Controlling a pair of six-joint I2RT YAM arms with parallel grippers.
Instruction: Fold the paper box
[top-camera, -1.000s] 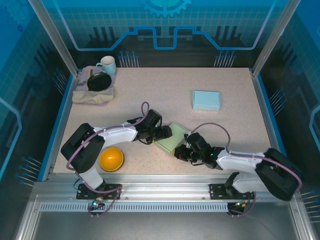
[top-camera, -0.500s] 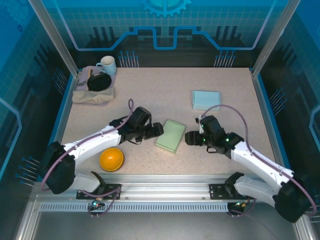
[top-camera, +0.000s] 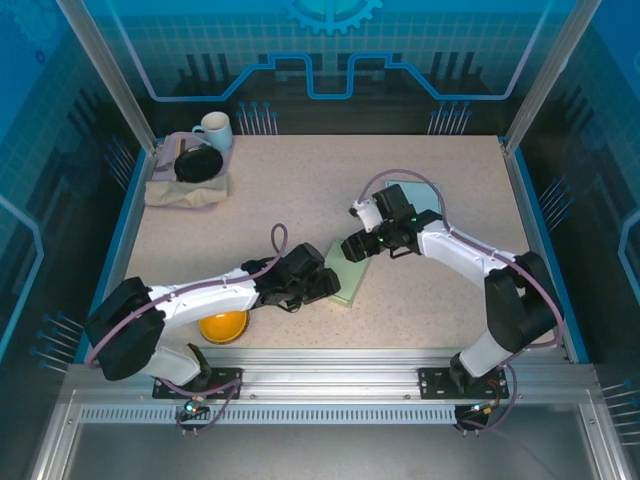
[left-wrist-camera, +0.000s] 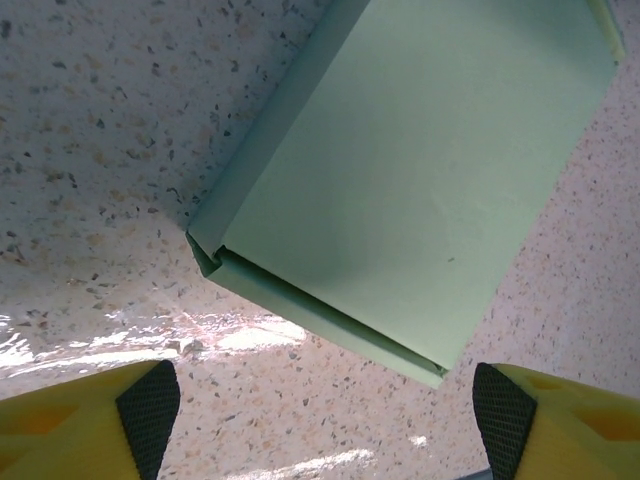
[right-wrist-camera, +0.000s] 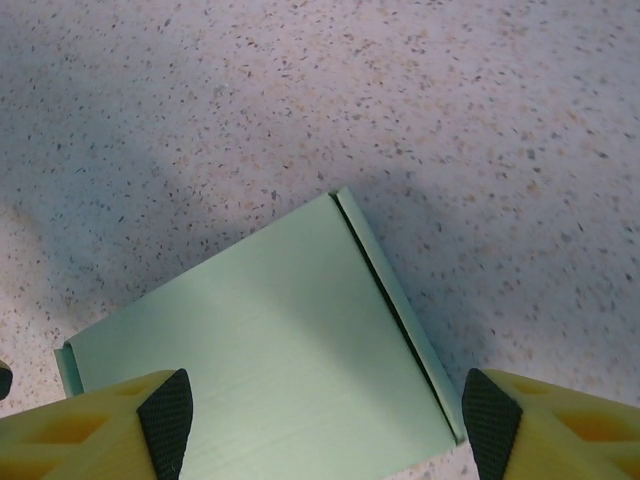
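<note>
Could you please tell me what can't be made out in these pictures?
- Top view: the left claw and right claw overlap both ends of the green box.
- Top view: the right arm hides most of the blue box.
- Left wrist view: the top frame edge cuts off the green box's far end.

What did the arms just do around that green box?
The right gripper opened and swung from the near edge of the green box round to its far end. The left gripper, open, slid toward its near end. The box, blue box, mug and orange bowl stayed put.
</note>
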